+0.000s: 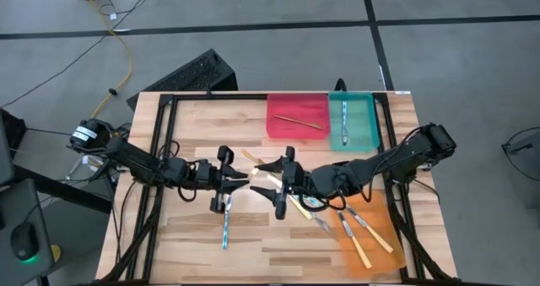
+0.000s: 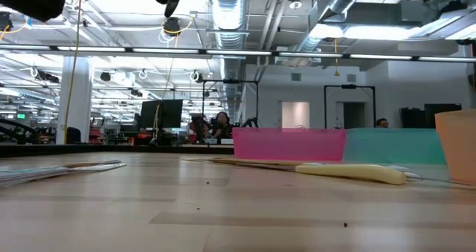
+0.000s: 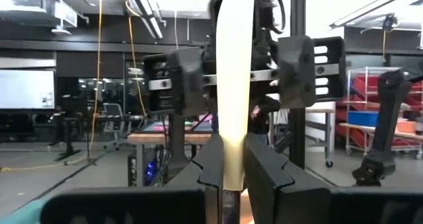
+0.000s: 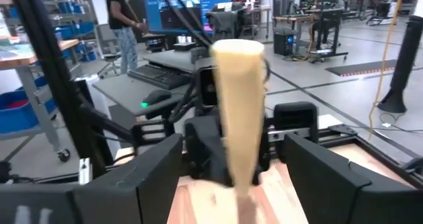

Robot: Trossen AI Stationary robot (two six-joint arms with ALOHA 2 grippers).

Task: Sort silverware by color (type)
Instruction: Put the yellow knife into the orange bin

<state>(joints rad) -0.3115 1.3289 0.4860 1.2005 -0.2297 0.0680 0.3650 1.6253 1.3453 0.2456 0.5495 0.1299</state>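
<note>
My left gripper (image 1: 239, 178) hangs above the table's middle, shut on a yellow-handled knife (image 1: 263, 179). The knife's pale handle (image 3: 232, 85) sticks up in front of my right gripper (image 1: 272, 183). That gripper faces it, open, with one finger on each side of the handle's free end (image 4: 238, 72) and a gap on both sides. A blue-handled piece (image 1: 225, 227) lies on the table below my left gripper. More yellow-handled knives (image 1: 364, 235) lie on the orange tray (image 1: 380, 256). My left gripper pinches the knife between its two fingers at the lower part of the yellow handle (image 3: 232, 174). The fingers lie across the knife, which stands roughly upright between them. The knife is lifted clear of the table.
At the far right stand a red tray (image 1: 283, 126) with a wooden stick (image 1: 297, 120) and a teal tray (image 1: 364, 126) with a blue-handled piece (image 1: 344, 121). Other utensils (image 1: 325, 220) lie under my right arm. A black frame (image 1: 160, 151) borders the table.
</note>
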